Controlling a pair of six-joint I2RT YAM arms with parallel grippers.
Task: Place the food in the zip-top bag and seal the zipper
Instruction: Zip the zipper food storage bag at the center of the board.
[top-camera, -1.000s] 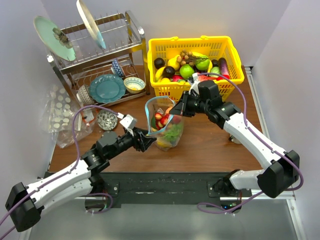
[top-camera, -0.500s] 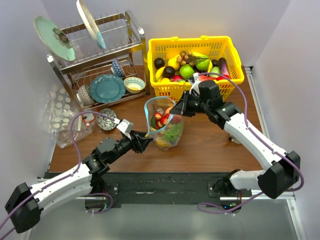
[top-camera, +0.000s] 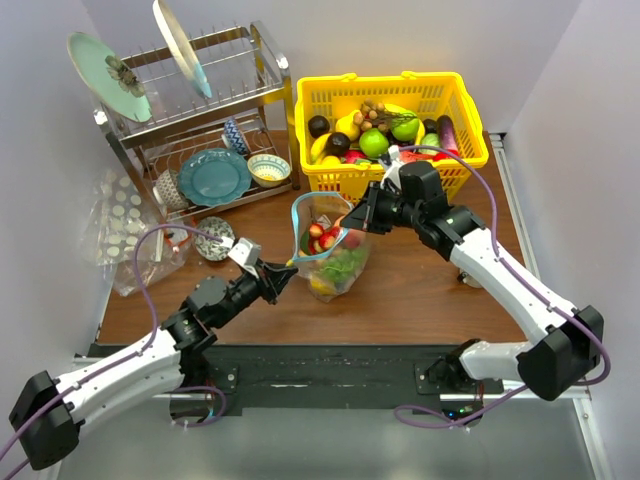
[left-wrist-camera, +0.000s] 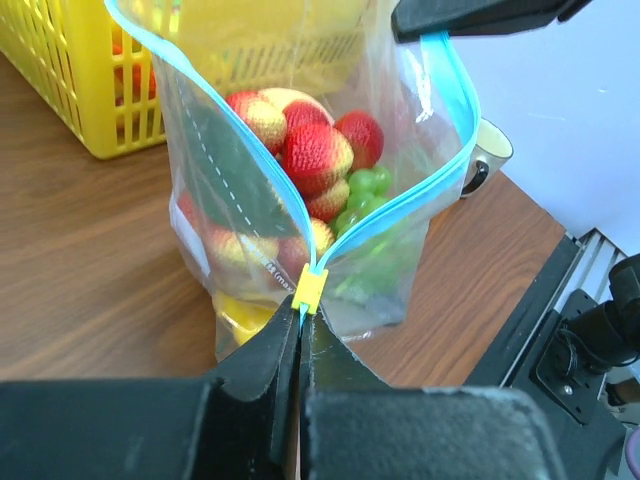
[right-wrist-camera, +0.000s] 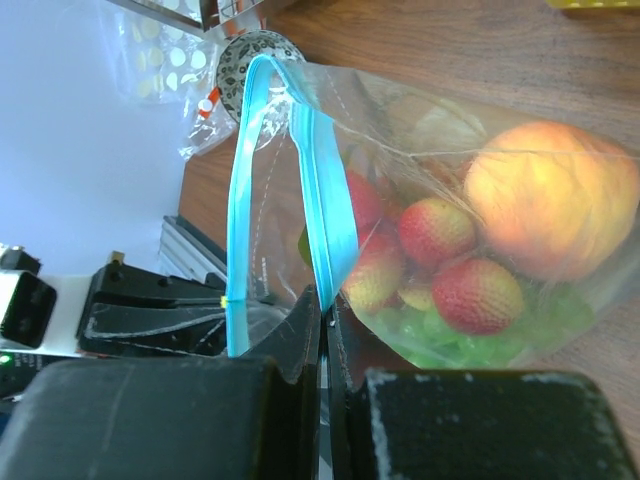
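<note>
The clear zip-top bag (top-camera: 340, 268) stands on the table with its mouth pulled open. Inside is the food: red lychees (left-wrist-camera: 315, 155), green grapes (left-wrist-camera: 365, 188), a peach (right-wrist-camera: 545, 210) and a yellow piece (left-wrist-camera: 245, 318). The teal zipper (right-wrist-camera: 330, 200) runs round the open mouth, and its yellow slider (left-wrist-camera: 310, 290) sits at the near corner. My left gripper (top-camera: 284, 272) is shut on the zipper's end, just behind that slider. My right gripper (top-camera: 356, 222) is shut on the zipper at the far corner, nearest the basket.
A yellow basket (top-camera: 375, 80) with more toy fruit stands behind the bag. At the back left is a dish rack (top-camera: 190, 120) with plates. A patterned bowl (top-camera: 213, 238) and crinkled dotted plastic (top-camera: 120, 235) lie left of the bag. A small cup (left-wrist-camera: 487, 150) stands to the right.
My left gripper has moved up to the bag's near corner and shut on the zipper's end by the slider. The right arm has kept its hold and not moved.
</note>
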